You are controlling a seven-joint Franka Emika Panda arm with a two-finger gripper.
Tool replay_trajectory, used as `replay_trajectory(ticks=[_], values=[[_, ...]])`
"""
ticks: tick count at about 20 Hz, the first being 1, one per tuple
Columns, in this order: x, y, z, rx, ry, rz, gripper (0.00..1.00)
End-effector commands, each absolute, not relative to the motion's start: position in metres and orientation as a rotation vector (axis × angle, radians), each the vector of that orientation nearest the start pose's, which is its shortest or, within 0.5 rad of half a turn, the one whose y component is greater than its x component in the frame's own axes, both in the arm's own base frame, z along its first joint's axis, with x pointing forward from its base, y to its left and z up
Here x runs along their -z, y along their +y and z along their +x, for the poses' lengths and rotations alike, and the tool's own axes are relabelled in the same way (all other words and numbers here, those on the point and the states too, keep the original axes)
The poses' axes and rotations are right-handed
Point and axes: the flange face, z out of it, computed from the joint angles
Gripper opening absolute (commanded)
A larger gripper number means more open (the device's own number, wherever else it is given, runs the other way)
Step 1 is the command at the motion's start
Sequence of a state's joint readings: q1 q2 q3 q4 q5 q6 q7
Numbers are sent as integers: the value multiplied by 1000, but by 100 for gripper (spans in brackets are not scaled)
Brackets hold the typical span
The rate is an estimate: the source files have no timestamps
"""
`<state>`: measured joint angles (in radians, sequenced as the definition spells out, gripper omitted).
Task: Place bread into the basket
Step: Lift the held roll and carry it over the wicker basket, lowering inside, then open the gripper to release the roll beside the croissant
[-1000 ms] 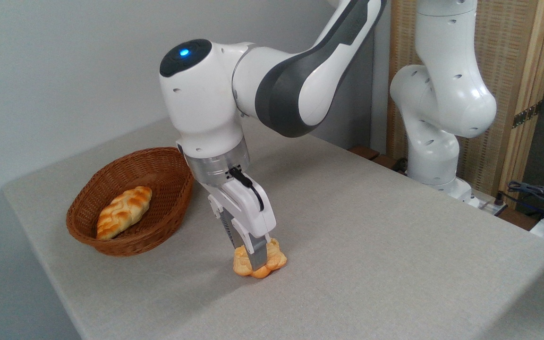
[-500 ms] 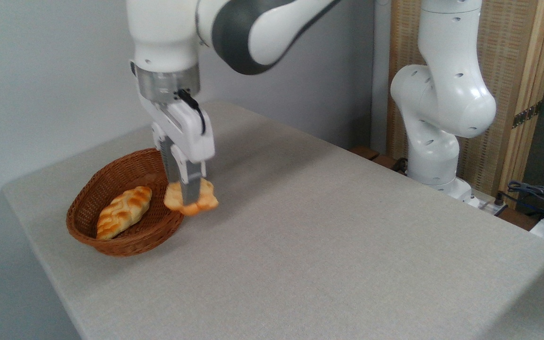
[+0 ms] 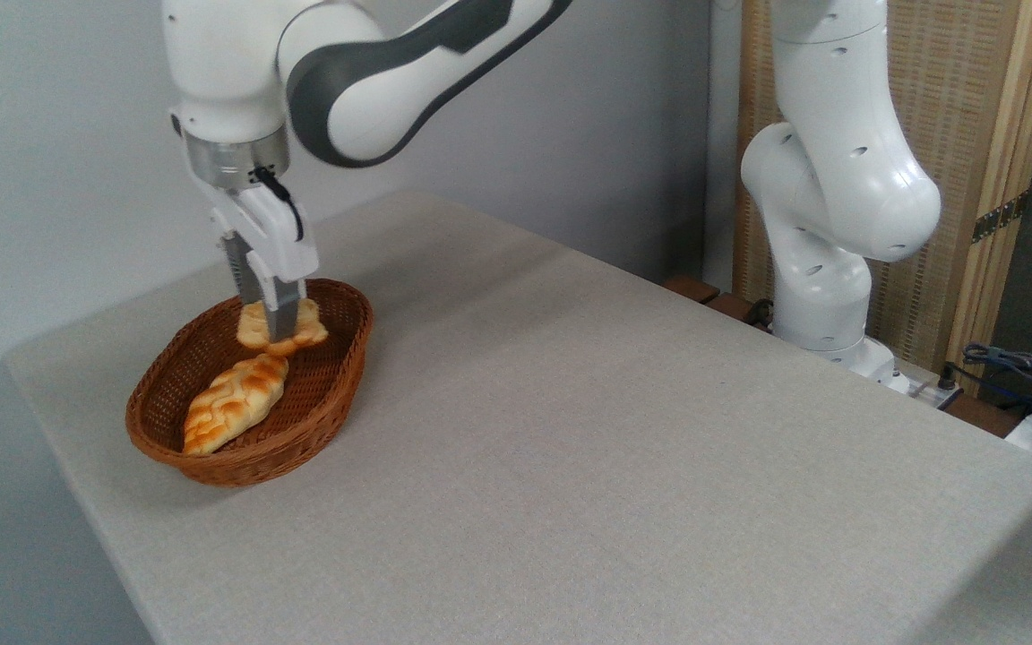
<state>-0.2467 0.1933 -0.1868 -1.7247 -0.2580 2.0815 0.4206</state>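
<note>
Surface (image 3: 623, 466) is grey cloth-covered, takes up most of the view; near corner and right side cut off by the frame. Pale grey wall behind, wood-framed woven panel (image 3: 955, 179) at right. Some cables (image 3: 1018, 367) at far right edge, partly cropped, hard to make out.

Arm (image 3: 373, 72) is white with dark grey joints, comes in from the top; upper links out of frame. Base column (image 3: 829, 224) stands past the surface's far right edge.

Basket (image 3: 337, 394) sits at the left end of the surface, reddish-brown wicker, oval, upright. Braided loaf (image 3: 234, 403) lies inside it, toward the near-left wall.

Pincer (image 3: 280, 333) points down over the far half of the basket, opening around the bread (image 3: 305, 330). Front finger covers the bun's middle, so only its lobes show on either side. Bread is inside the basket's outline, just beyond the loaf's far end; cannot tell whether it touches the basket floor or hangs just above it. Rear finger mostly visible to the left of the front one, its tip hidden by the bread.
</note>
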Motion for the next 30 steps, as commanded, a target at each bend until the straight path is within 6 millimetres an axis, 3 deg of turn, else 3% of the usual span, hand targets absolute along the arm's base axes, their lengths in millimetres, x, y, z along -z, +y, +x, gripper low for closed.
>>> replay_trajectory(ticks=[1,4,12,17,21,23,26,30], values=[[-473,-302,585,337,1011,-3289,98],[-468,-312,582,335,1028,-3290,100],[-475,-309,581,347,1040,-3256,100],[-489,-290,583,351,1004,-3243,100],[-529,-226,584,320,952,-3115,100],[-543,-184,586,277,953,-3069,100],[-552,-127,583,177,1073,-3013,100],[-557,-75,578,87,1266,-2939,100]])
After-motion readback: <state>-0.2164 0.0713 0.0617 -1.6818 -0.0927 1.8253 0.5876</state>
